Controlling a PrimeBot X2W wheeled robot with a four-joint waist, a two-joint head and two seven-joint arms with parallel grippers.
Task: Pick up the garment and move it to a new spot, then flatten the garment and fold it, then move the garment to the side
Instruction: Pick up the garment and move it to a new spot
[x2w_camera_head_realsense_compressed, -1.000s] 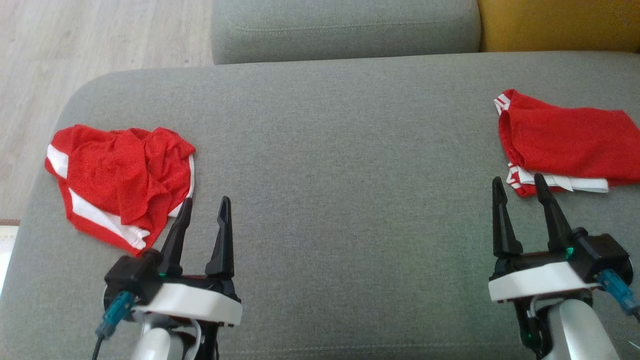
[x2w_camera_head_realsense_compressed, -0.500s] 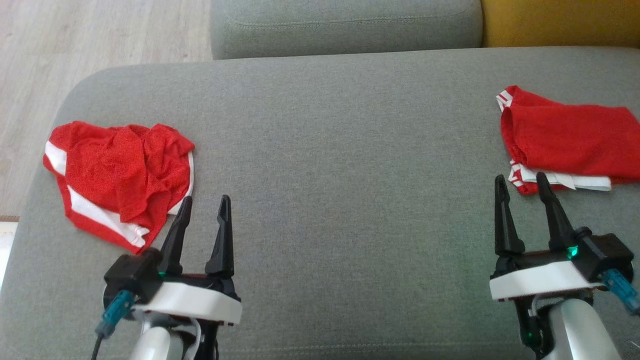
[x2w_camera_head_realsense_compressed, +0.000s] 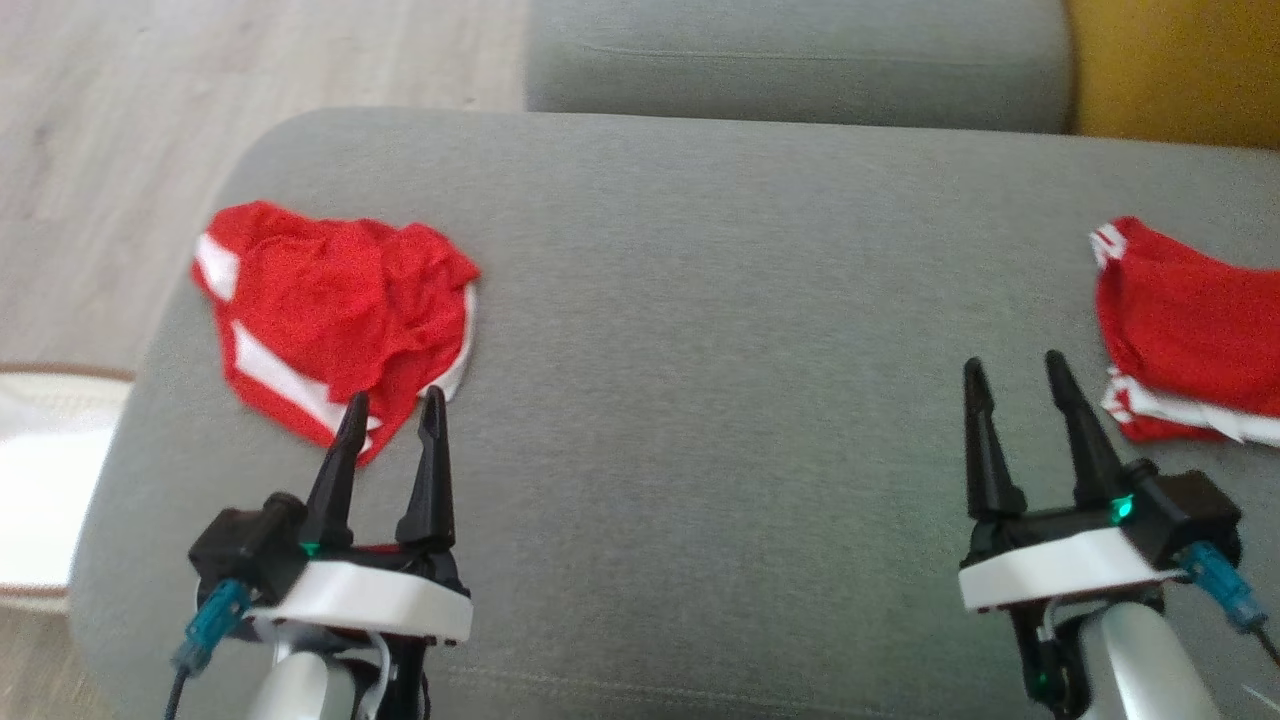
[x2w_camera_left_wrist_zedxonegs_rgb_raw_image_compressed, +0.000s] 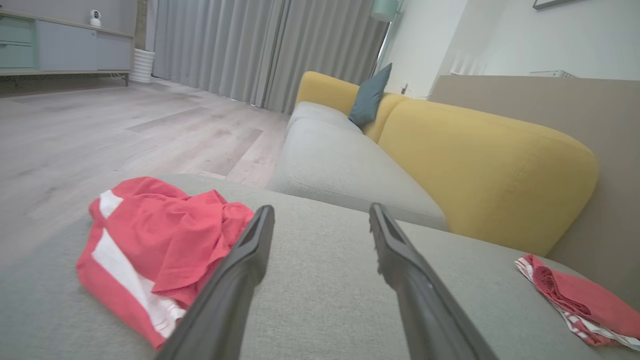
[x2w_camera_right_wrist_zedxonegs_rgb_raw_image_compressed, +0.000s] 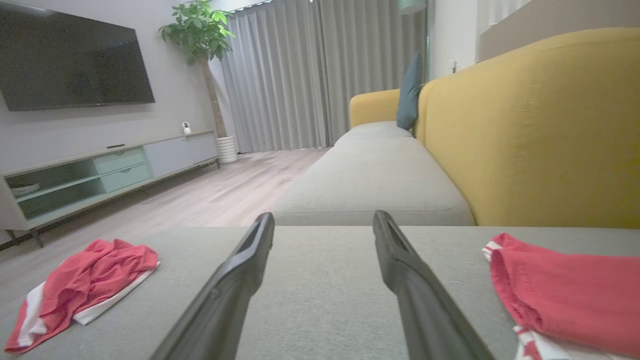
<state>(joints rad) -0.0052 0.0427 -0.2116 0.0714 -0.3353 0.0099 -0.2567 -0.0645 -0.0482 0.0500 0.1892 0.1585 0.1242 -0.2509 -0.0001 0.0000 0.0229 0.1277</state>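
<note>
1. Since a moment ago the whole head view has slid toward 3 o'clock, so the camera turned. The clothes lie where they were on the grey couch seat (x2w_camera_head_realsense_compressed: 700, 330).
2. The crumpled red garment (x2w_camera_head_realsense_compressed: 335, 300) sits at 10 o'clock, near the seat's rounded corner. A second red garment (x2w_camera_head_realsense_compressed: 1190, 330), lying flatter, is at 3 o'clock.
3. The left gripper (x2w_camera_head_realsense_compressed: 393, 398) is at 7 o'clock. Its fingers are spread wide and hold nothing, with the tips right at the crumpled garment's near edge. The right gripper (x2w_camera_head_realsense_compressed: 1012, 362), at 5 o'clock, is spread and empty too.
4. I think the pick-up comes now. To do it well, reach toward 11 o'clock for the thick bunched part, not the thin white stripe (x2w_camera_head_realsense_compressed: 275, 372).
5. Push down into the cloth and pinch a good lump. Then lift high so nothing drags on the way to the bare middle.
</note>
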